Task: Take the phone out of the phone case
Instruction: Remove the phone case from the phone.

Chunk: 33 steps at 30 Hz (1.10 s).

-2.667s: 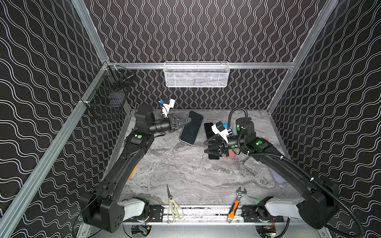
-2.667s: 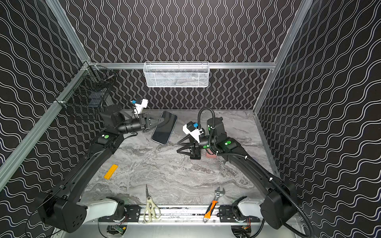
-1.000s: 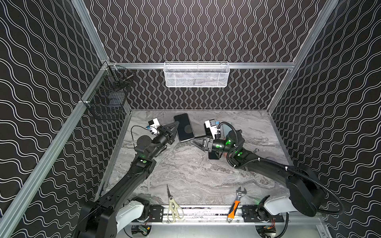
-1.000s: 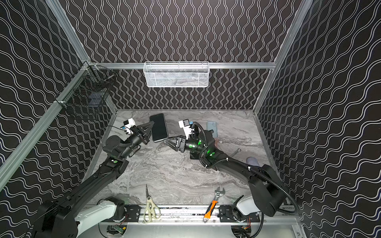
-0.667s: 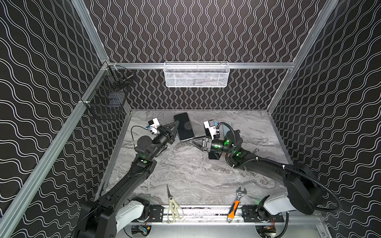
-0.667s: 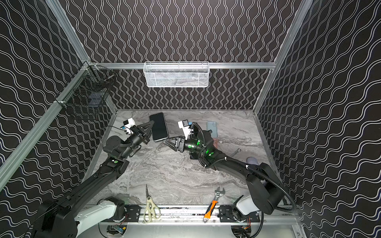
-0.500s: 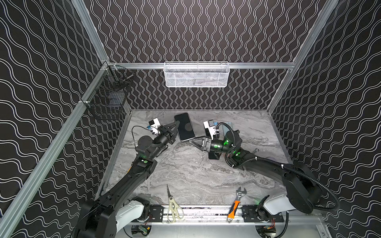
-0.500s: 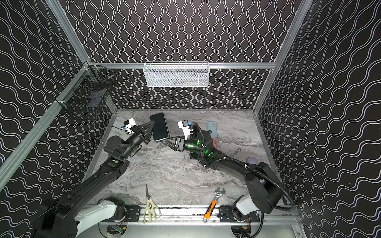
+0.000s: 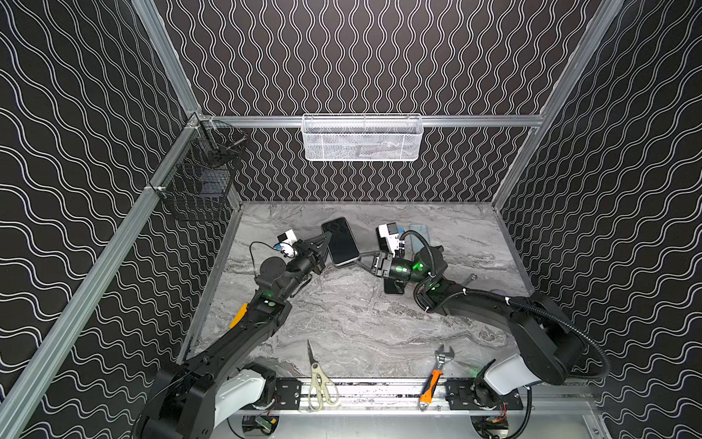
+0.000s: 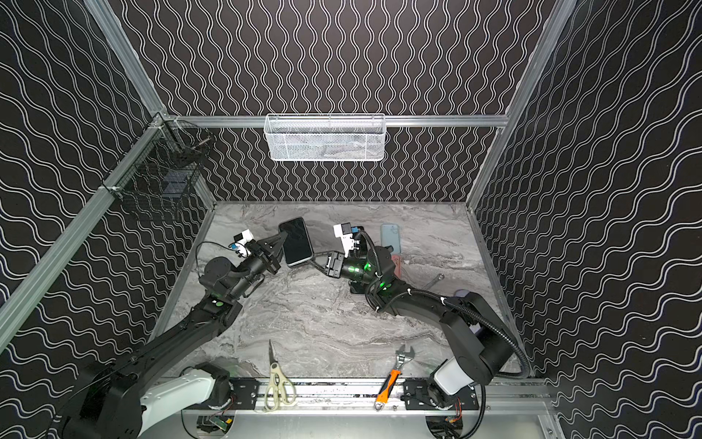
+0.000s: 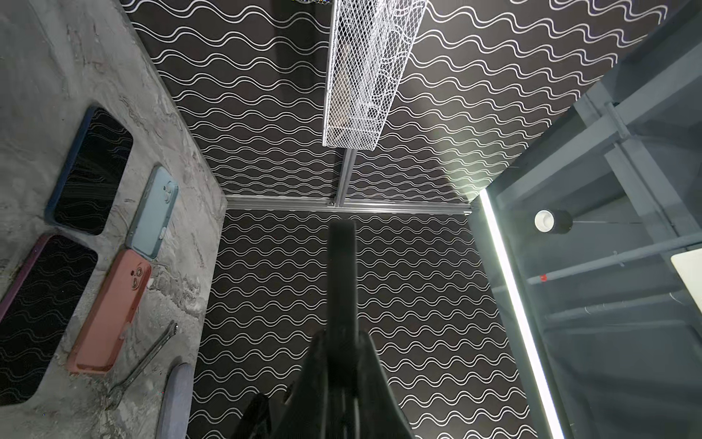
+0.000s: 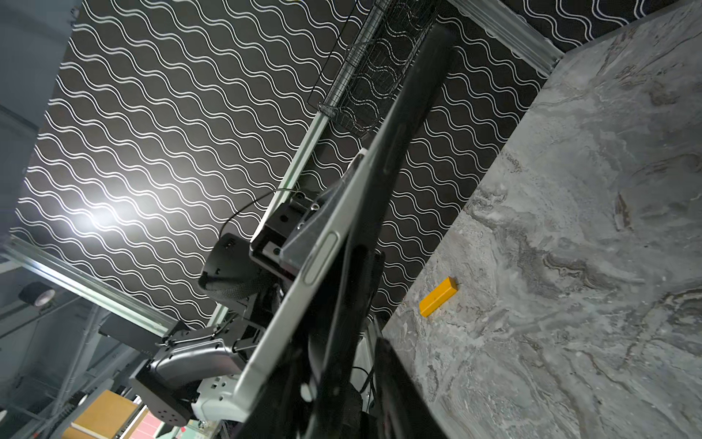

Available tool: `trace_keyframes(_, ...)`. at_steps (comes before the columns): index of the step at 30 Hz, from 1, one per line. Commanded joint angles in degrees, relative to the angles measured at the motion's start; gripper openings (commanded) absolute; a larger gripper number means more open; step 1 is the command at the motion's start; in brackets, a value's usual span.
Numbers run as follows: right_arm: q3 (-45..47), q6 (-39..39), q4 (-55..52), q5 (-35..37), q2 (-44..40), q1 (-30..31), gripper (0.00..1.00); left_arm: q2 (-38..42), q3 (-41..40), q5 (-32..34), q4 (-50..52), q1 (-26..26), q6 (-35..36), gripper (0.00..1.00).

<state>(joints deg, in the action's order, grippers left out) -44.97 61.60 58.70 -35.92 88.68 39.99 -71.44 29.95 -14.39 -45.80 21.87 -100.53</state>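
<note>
The phone point(image 9: 340, 239) point(image 10: 297, 239), screen up in a dark phone case, hangs above the back of the marble table point(image 9: 342, 323). My left gripper point(image 9: 326, 241) point(image 10: 282, 239) is shut on its left long edge. In the left wrist view the case point(image 11: 342, 273) stands edge-on out of the shut gripper point(image 11: 342, 342). My right gripper point(image 9: 362, 260) point(image 10: 318, 262) is closing on the near right corner. The right wrist view shows the phone's bare silver side point(image 12: 326, 247) next to the black case rim point(image 12: 410, 114), with my right gripper point(image 12: 353, 380) around that rim.
A light blue case point(image 9: 419, 232) point(image 11: 154, 213), a pink case point(image 11: 110, 315) and two other cased phones point(image 11: 91, 171) point(image 11: 38, 315) lie behind my right arm. Scissors point(image 9: 321, 380) and an orange-handled wrench point(image 9: 435, 376) lie at the front. An orange block point(image 12: 438, 296) lies left.
My left gripper brought the phone lower and further back, and is still moving it. Over the last second my right gripper edged left to the phone's corner and its jaws narrowed onto it.
</note>
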Motion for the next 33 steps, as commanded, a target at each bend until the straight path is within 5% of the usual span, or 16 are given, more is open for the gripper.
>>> trace_keyframes(1, 0.3, 3.8, 6.4, 3.3, -0.1, -0.2, 0.3, -0.5, -0.6, -0.3, -3.3, 0.3, -1.0, 0.0)
trace_keyframes(16, 1.0, 12.2, 14.8, 5.1, 4.6, -0.1, 0.21, -3.6, -0.4, -0.4, -3.3, 0.9, 0.8, 0.0)
trace_keyframes(24, 1.4, 12.1, 14.4, 5.0, 3.7, -0.1, 0.06, -4.8, -0.1, -0.6, -3.3, 0.9, 2.2, 0.0)
trace_keyframes(33, 3.3, 16.6, 20.1, 6.5, 4.8, -0.3, 0.0, -5.2, 0.0, -1.3, -3.3, 0.9, 3.0, 0.29)
